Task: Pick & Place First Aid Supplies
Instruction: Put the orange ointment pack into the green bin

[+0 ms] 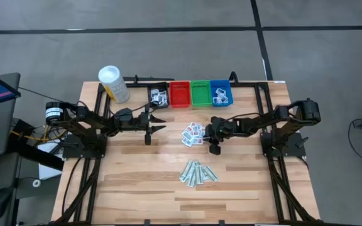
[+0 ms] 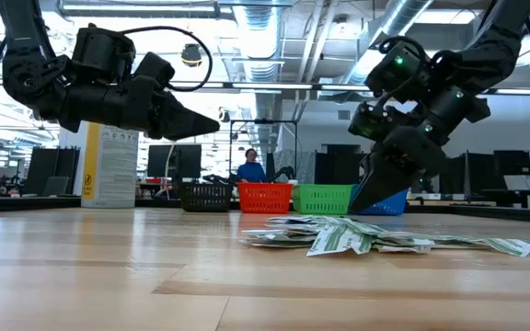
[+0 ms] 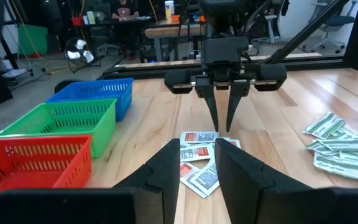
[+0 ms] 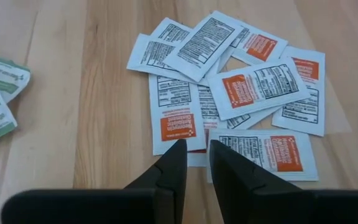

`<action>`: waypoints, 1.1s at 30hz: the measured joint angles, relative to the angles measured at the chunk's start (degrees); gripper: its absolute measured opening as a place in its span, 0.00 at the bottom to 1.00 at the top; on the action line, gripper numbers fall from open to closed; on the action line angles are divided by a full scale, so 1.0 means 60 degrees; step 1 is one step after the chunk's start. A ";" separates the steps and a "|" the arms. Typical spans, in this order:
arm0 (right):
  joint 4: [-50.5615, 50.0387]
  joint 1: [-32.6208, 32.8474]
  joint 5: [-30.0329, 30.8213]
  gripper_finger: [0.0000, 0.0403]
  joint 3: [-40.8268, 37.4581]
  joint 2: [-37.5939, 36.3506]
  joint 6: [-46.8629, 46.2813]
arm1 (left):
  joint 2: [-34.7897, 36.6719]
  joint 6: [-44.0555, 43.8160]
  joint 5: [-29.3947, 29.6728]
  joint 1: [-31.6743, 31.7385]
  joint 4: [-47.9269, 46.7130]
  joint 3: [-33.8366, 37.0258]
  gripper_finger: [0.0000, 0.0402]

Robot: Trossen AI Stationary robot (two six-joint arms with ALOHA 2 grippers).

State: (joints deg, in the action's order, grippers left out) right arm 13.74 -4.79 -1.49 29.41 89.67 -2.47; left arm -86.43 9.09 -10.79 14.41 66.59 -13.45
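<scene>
Smooth satin wooden table (image 1: 131, 182), matt paper packets (image 4: 253, 87), plastic mesh bins (image 3: 42, 155), matt black fingers (image 4: 173, 168)

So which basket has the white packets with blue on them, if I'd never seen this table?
Look along the table's far edge for the row of four baskets beside the white canister. The blue basket is at the end farthest from the canister, next to the green basket. Only it and the black basket hold packets.
</scene>
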 joint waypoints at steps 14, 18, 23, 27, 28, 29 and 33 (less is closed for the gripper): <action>0.0000 -0.0042 0.0298 0.17 0.0000 0.0000 0.0112 | 0.0000 -0.0165 0.0000 0.0000 0.0033 0.0000 0.25; 0.0005 -0.0042 0.0326 0.18 0.0000 0.0004 0.0368 | 0.0000 -0.0165 0.0000 0.0000 0.0051 0.0000 0.25; 0.0007 0.0011 0.0253 0.18 0.0000 0.0004 -0.0052 | 0.0000 -0.0165 0.0000 0.0000 0.0051 0.0004 0.25; 0.0033 0.0046 0.0257 0.18 0.0000 0.0004 -0.0167 | 0.0000 -0.0165 0.0000 0.0000 0.0055 0.0004 0.25; 0.0033 0.0046 0.0257 0.18 0.0000 0.0004 -0.0173 | 0.0000 -0.0165 0.0000 0.0000 0.0055 0.0004 0.25; 0.0037 0.0046 0.0257 0.18 0.0000 0.0004 -0.0171 | 0.0000 -0.0165 0.0000 0.0000 0.0055 0.0004 0.25; 0.0044 0.0042 0.0257 0.18 0.0000 0.0004 -0.0129 | 0.0000 -0.0165 0.0000 0.0000 0.0055 0.0004 0.25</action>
State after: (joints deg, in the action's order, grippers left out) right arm 14.00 -4.54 0.05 29.41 89.69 -3.25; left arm -86.43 8.10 -10.79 14.41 66.92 -13.43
